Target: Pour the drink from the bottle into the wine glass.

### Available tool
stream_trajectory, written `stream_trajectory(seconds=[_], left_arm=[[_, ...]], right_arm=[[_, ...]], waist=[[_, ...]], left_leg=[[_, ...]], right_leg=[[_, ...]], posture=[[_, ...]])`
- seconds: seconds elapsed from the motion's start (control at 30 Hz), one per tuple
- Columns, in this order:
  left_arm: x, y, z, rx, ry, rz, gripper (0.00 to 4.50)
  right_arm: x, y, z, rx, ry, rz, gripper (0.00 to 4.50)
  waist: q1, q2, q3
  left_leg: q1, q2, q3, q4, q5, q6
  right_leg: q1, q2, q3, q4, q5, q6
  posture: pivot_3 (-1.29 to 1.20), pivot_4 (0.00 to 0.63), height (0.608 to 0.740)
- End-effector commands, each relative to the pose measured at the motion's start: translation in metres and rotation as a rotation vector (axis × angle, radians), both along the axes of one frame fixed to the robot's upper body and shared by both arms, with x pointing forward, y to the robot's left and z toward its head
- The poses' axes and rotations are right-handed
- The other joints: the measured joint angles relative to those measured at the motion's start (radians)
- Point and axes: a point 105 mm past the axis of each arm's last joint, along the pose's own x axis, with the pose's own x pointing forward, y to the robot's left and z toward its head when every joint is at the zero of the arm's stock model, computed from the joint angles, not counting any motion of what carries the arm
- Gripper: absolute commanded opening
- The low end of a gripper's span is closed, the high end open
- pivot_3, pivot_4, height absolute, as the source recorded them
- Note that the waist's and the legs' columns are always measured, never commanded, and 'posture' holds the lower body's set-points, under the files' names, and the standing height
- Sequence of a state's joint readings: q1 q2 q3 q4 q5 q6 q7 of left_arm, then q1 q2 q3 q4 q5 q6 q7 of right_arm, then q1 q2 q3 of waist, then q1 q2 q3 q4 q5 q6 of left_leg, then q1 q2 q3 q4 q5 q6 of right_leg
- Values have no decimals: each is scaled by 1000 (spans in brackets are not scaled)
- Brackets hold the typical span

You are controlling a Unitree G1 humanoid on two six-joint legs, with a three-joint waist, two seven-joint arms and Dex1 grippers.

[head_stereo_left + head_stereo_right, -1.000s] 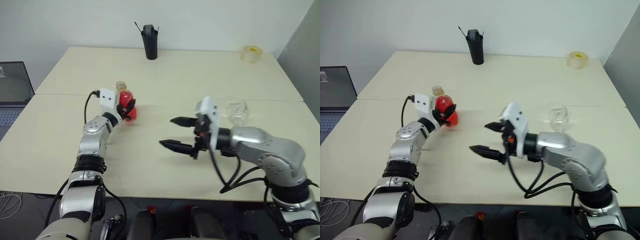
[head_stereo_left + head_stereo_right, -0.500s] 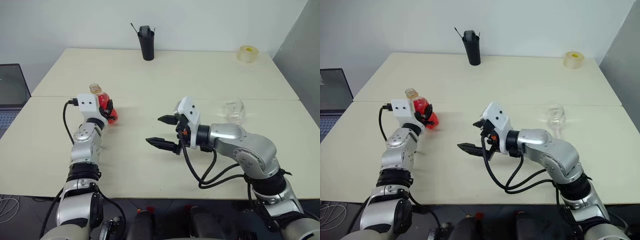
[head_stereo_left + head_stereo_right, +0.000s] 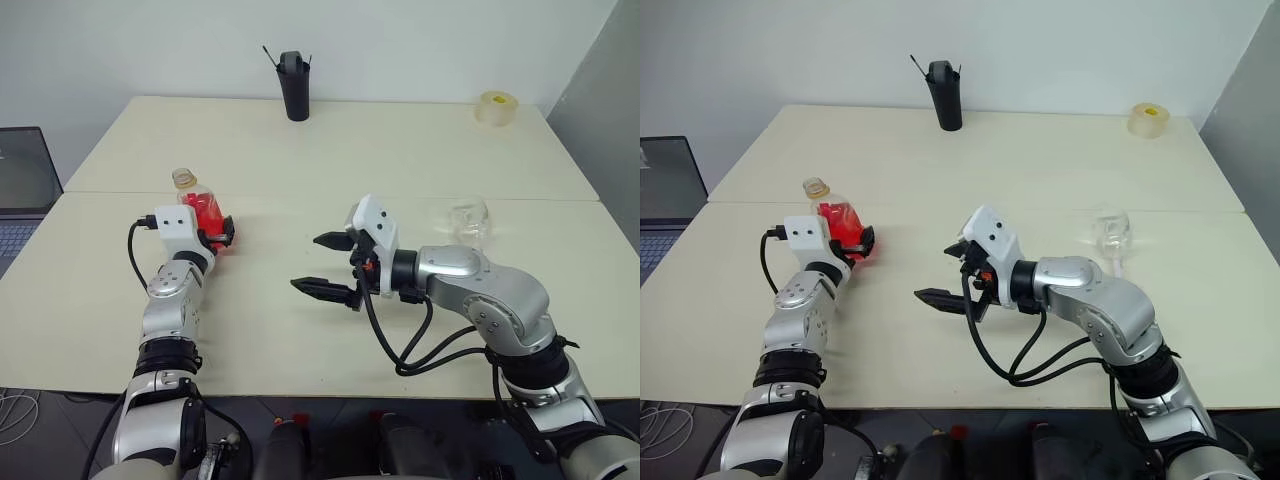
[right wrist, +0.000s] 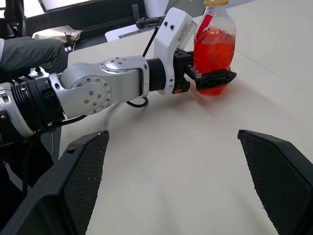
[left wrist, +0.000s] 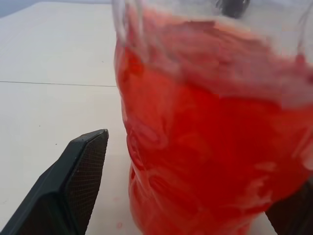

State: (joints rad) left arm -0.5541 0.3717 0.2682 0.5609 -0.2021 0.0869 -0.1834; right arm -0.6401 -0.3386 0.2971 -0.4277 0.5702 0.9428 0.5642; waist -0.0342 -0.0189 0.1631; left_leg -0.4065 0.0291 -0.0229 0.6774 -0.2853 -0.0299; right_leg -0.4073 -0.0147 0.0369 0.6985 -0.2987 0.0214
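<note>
The bottle [image 3: 203, 208], clear with a yellowish neck and the red drink [image 5: 205, 147] inside, stands on the left part of the table [image 3: 400, 150]. My left gripper [image 3: 218, 237] is open around its lower body. In the left wrist view one finger [image 5: 83, 166] stands clear of the bottle wall. My right gripper [image 3: 307, 262] hovers open and empty over the table's middle, pointing toward the bottle [image 4: 213, 46]. The wine glass [image 3: 470, 218] is on the right side of the table, behind my right forearm.
A black pen holder [image 3: 294, 88] stands at the table's far edge, and a roll of tape [image 3: 499, 107] lies at the far right corner. A laptop [image 3: 20, 190] sits off the table's left edge. A seam [image 3: 120, 191] crosses the table.
My left gripper has opened and let go of the bottle, which now stands on the table a little further left. My right gripper has stayed open and nearly still.
</note>
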Motion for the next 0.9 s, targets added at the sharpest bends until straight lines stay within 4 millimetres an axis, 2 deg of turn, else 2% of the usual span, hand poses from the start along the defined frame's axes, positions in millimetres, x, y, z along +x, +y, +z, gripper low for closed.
stream_trajectory(seconds=[0.03, 0.17, 0.6, 0.73, 0.9], left_arm=[[-4, 12, 10, 19, -24, 29, 4457], [-17, 14, 13, 24, -20, 2, 4457], [-45, 22, 2, 16, 35, 16, 4457], [-58, 24, -4, 2, 55, 3, 4457], [-85, 23, -11, 10, 86, -75, 4457]], right_arm=[[-4, 3, 12, 24, -53, 29, 4500], [-2, -2, 12, 14, -53, 18, 4500], [9, -7, 12, 3, -63, 13, 4500], [12, -9, 9, -5, -64, 16, 4500], [14, -14, 7, -13, -59, 17, 4500]], waist=[[0, 0, 0], [-3, 0, 0], [-2, 0, 0], [-2, 0, 0], [-1, 0, 0]], left_leg=[[0, 0, 0, 0, 0, 0], [0, 0, 0, 0, 0, 0], [0, 0, -1, -1, 0, 0], [0, 0, 0, -1, 0, 0], [0, 0, -1, -1, 0, 0]], right_leg=[[0, 0, 0, 0, 0, 0], [0, 0, 0, 0, 0, 0], [0, -1, 1, 0, 0, 0], [0, -1, 1, -1, 0, 0], [0, -2, 1, -1, 0, 0]], posture=[[0, 150, 740], [0, 150, 740], [0, 150, 740], [0, 150, 740], [0, 150, 740]])
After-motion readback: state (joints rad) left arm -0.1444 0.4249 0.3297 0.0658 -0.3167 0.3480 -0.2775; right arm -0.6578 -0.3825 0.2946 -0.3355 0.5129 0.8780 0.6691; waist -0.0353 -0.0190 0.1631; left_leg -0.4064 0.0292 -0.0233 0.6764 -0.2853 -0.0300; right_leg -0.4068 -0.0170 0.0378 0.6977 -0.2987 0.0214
